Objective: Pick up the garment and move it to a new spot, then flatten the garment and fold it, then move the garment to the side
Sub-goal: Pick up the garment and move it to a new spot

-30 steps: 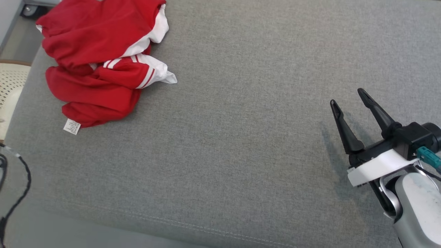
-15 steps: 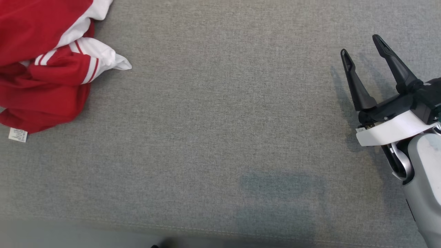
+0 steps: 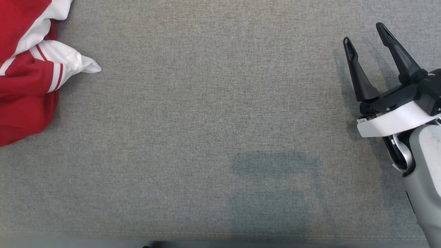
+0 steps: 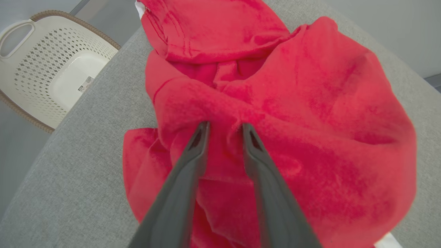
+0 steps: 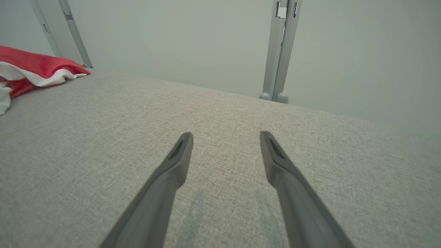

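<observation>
The garment point(image 3: 24, 79), red with white striped trim, lies crumpled at the left edge of the head view. In the left wrist view my left gripper point(image 4: 224, 125) presses down into the red garment point(image 4: 310, 103), its two fingers drawn in on a raised fold of cloth. My right gripper point(image 3: 364, 33) stands open at the far right, low over bare cushion, far from the garment. The right wrist view has that gripper point(image 5: 225, 135) with nothing between its fingers and the garment point(image 5: 31, 65) at the far left.
A wide grey fabric cushion point(image 3: 206, 120) carries everything. A cream perforated laundry basket point(image 4: 51, 69) stands on the floor beyond the cushion's edge near the garment. A grey metal post point(image 5: 280, 51) and a pale wall rise behind the cushion's far edge.
The head camera has swung to the right, so the garment has slid to the picture's left edge and the basket has left it. My right gripper stays open.
</observation>
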Robot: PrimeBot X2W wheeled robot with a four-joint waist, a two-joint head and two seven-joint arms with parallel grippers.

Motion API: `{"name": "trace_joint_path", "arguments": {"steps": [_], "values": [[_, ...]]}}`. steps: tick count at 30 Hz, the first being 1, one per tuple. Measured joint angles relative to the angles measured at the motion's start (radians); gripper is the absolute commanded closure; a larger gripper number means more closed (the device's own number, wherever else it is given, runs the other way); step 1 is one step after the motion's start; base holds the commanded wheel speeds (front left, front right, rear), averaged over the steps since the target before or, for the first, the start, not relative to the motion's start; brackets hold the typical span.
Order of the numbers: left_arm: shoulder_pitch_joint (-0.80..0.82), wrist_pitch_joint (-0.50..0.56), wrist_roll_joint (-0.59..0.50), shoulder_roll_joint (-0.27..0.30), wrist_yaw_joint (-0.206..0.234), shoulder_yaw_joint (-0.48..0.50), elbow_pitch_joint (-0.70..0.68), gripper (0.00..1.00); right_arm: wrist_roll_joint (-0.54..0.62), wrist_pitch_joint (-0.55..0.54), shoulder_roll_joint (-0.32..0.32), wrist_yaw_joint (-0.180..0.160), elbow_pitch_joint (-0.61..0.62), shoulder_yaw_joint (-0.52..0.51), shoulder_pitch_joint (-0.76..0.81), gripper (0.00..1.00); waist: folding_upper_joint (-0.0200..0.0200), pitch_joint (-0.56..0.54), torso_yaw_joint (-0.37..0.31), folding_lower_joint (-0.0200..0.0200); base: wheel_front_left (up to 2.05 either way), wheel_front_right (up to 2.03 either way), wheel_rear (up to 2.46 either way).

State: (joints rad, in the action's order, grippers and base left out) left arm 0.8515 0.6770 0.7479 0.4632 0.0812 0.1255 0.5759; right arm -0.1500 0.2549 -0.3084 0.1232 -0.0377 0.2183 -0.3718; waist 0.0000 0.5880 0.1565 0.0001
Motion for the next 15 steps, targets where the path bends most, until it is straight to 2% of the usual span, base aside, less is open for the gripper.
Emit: {"name": "trace_joint_path", "arguments": {"steps": [1, 3, 4, 6, 15], "values": [[0.000, 0.003, 0.000, 0.000, 0.000, 0.001, 0.005, 0.65, 0.000, 0.000, 0.000, 0.000, -0.001, 0.000, 0.000, 0.00, 0.0000, -0.001, -0.003, 0.0000, 0.00, 0.00, 0.00], [0.002, 0.019, 0.001, -0.001, 0.000, -0.004, 0.009, 0.71, 0.000, 0.000, 0.000, 0.000, -0.001, -0.006, 0.000, 0.00, 0.0000, -0.003, -0.007, 0.0000, 0.00, 0.00, 0.00], [0.005, 0.022, 0.003, -0.004, 0.000, -0.005, 0.012, 0.79, 0.000, 0.000, -0.001, 0.000, -0.001, -0.009, 0.000, 0.00, 0.0000, -0.003, -0.009, 0.0000, 0.00, 0.00, 0.00], [0.012, 0.024, 0.005, -0.008, 0.000, -0.007, 0.016, 1.00, -0.002, 0.000, -0.001, 0.000, -0.002, -0.010, 0.000, 0.00, 0.0000, -0.003, -0.011, 0.0000, 0.00, 0.00, 0.00], [0.065, 0.000, 0.006, -0.011, -0.021, -0.007, 0.022, 1.00, -0.002, 0.000, 0.001, 0.000, -0.023, -0.003, 0.000, 0.00, 0.0000, -0.013, -0.015, 0.0000, 0.00, 0.00, 0.00]]}}
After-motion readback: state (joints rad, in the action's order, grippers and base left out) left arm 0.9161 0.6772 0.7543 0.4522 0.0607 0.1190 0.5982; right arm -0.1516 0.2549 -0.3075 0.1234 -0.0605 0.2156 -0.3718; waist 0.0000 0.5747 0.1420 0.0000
